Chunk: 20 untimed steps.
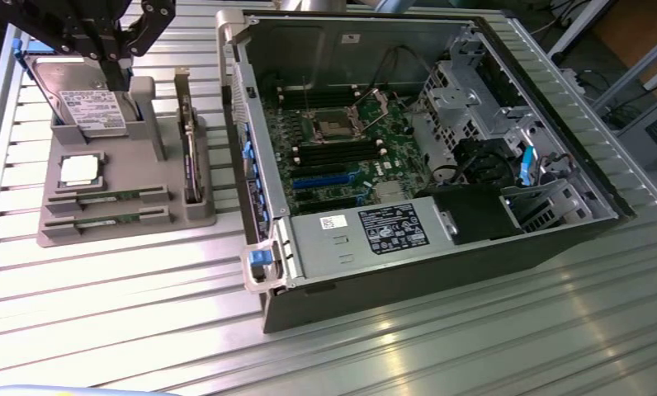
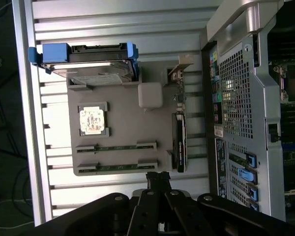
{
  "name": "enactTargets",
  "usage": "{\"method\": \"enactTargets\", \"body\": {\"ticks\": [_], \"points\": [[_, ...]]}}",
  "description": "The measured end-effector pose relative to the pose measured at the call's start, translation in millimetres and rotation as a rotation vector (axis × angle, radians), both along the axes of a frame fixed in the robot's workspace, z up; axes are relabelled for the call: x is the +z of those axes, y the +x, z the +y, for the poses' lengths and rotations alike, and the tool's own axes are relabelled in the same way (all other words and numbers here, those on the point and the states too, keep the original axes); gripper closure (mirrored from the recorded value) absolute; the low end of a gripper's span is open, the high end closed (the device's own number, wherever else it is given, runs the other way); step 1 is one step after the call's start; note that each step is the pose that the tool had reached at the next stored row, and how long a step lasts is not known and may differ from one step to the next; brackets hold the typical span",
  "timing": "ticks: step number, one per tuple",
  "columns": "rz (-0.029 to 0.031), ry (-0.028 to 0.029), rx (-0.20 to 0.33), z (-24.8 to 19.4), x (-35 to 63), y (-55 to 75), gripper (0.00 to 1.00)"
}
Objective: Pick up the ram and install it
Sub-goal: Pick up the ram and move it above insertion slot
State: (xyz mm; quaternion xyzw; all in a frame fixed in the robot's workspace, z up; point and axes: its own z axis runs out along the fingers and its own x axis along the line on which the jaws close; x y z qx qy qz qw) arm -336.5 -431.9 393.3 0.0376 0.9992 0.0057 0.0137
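Two ram sticks, thin and green, lie in slots at the front of the grey holder (image 1: 130, 173): one ram stick (image 1: 106, 199) (image 2: 115, 147) and a second ram stick (image 1: 106, 221) (image 2: 115, 167) beside it. My black gripper (image 1: 116, 81) (image 2: 158, 176) hangs above the holder with its fingers pressed together, shut, and nothing between them. In the exterior view it is over the holder's far end, near the hard drive. In the wrist view its tips sit just off the holder's edge, close to the second stick.
The holder also carries a silver processor chip (image 1: 78, 169), a hard drive (image 1: 87, 101) in a blue-ended frame, and an upright dark card (image 1: 191, 157). The open computer case (image 1: 593, 206), with its green motherboard (image 1: 351, 148), lies at the exterior view's right on the ribbed metal table (image 1: 120, 313).
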Motion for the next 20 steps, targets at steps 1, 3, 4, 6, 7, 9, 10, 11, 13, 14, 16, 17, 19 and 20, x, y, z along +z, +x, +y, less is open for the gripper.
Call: {"method": "enactTargets", "body": {"ticks": [1,3,4,6,7,9,10,11,13,14,16,17,19,20], "points": [[0.0,0.0,0.001,0.0,0.0,0.0,0.9],[0.0,0.0,0.005,0.0,0.0,0.0,0.9],[0.0,0.0,0.01,0.0,0.0,0.0,0.9],[0.0,0.0,0.017,0.0,0.0,0.0,0.9],[0.0,0.0,0.021,0.0,0.0,0.0,0.9],[0.0,0.0,0.036,0.0,0.0,0.0,0.9],[-0.0001,0.0001,0.051,0.0,0.0,0.0,0.9],[0.0,0.0,0.064,0.0,0.0,0.0,0.9],[0.0001,0.0,0.079,0.0,0.0,0.0,0.9],[0.0,0.0,0.086,0.0,0.0,0.0,0.9],[0.0,0.0,0.095,0.0,0.0,0.0,0.9],[0.0,0.0,0.099,0.0,0.0,0.0,0.9],[-0.0001,0.0001,0.116,0.0,0.0,0.0,0.9],[0.0,0.0,0.126,0.0,0.0,0.0,0.9]]}}
